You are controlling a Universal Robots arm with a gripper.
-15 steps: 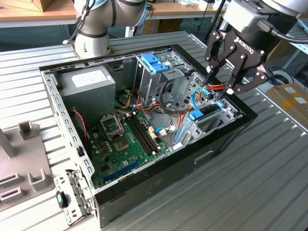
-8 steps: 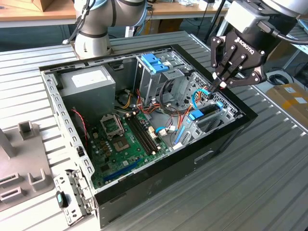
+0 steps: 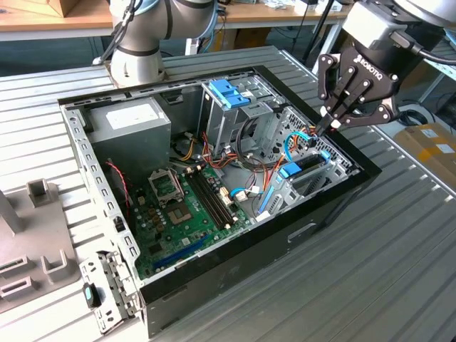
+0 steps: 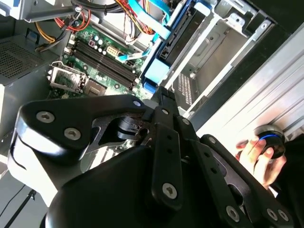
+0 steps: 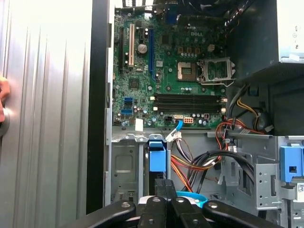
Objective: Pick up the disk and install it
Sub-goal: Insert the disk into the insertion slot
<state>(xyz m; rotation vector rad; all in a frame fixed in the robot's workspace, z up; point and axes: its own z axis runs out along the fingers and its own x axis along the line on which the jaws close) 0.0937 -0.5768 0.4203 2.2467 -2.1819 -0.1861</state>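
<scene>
Exterior view, flat blue-railed disk (image 3: pixel 303 169), black end effector (image 3: pixel 333 125)

Open black computer case (image 3: pixel 235 267) is laid flat on ribbed metal table (image 3: pixel 399 242). Green motherboard (image 3: pixel 182 214) is seen at bottom of case. Grey power box (image 3: pixel 132 121) is set in far corner toward exterior view's left. Blue latch (image 3: pixel 226 92) is seen on top of metal drive cage (image 3: pixel 239 121). Red, orange and blue wires (image 3: pixel 242 167) are spread between cage and board. Grey plastic holder (image 3: pixel 35 242) is placed on table at exterior view's left.
</scene>
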